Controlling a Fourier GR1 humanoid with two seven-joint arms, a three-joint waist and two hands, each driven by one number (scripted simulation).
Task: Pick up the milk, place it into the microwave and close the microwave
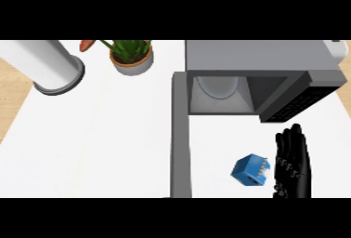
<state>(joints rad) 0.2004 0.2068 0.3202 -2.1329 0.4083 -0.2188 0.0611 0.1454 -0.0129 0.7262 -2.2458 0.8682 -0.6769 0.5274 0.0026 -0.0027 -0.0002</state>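
A small blue milk carton (250, 170) stands on the white counter at the lower right of the head view. My right hand (293, 162) is just to its right, fingers straight and pointing away from me, thumb side close to the carton without curling round it. The grey microwave (260, 58) sits at the back right, its cavity (219, 95) open and showing a round plate inside. Its door (180, 135) swings out toward me as a long grey slab left of the carton. My left hand does not show.
A white cylinder with a dark base (48, 65) lies at the back left. A potted green plant (132, 56) stands beside it, an orange thing (86, 45) at its left. The microwave's black control panel (299, 102) faces the hand.
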